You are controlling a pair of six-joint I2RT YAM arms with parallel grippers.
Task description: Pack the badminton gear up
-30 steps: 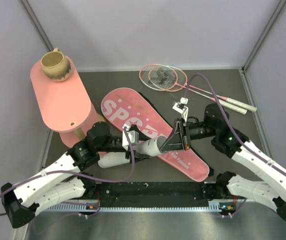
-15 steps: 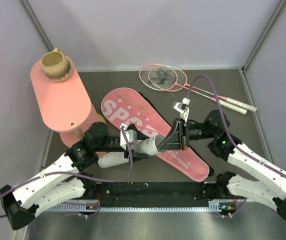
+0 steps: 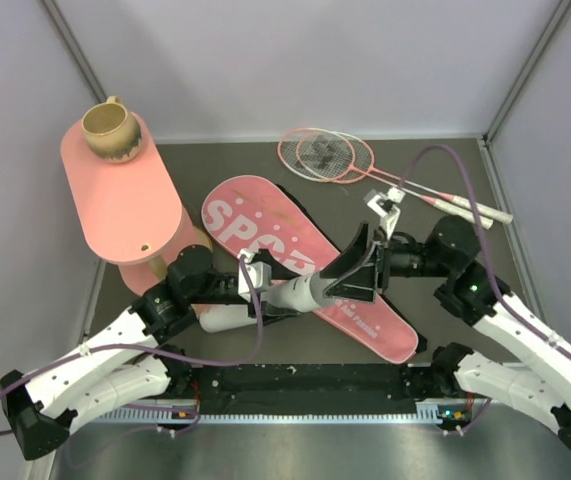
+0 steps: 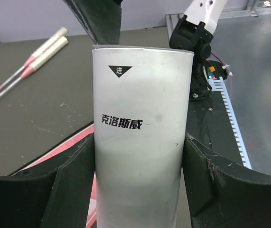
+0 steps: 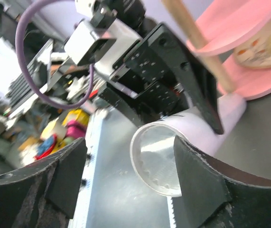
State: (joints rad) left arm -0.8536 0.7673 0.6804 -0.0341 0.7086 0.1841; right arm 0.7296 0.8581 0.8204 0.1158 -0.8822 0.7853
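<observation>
Bag (image 3: 265,225) lies flat on worktop (image 3: 445,260). Rackets (image 3: 325,155) lie at far side, well apart from left arm. Tube (image 4: 140,142) hangs tilted above bag, left gripper (image 4: 140,175) clamped round it, same as before. Right gripper (image 5: 126,175), pinched shut moment ago, now spread wide and empty, just in front of tube mouth. Wavy white edge inside mouth: likely shuttlecock (image 5: 154,164) just dropped in. One small piece packed; rackets and tube left to pack.

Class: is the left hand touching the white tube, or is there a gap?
Touching. In the left wrist view both fingers of the left hand press the sides of the white tube.
</observation>
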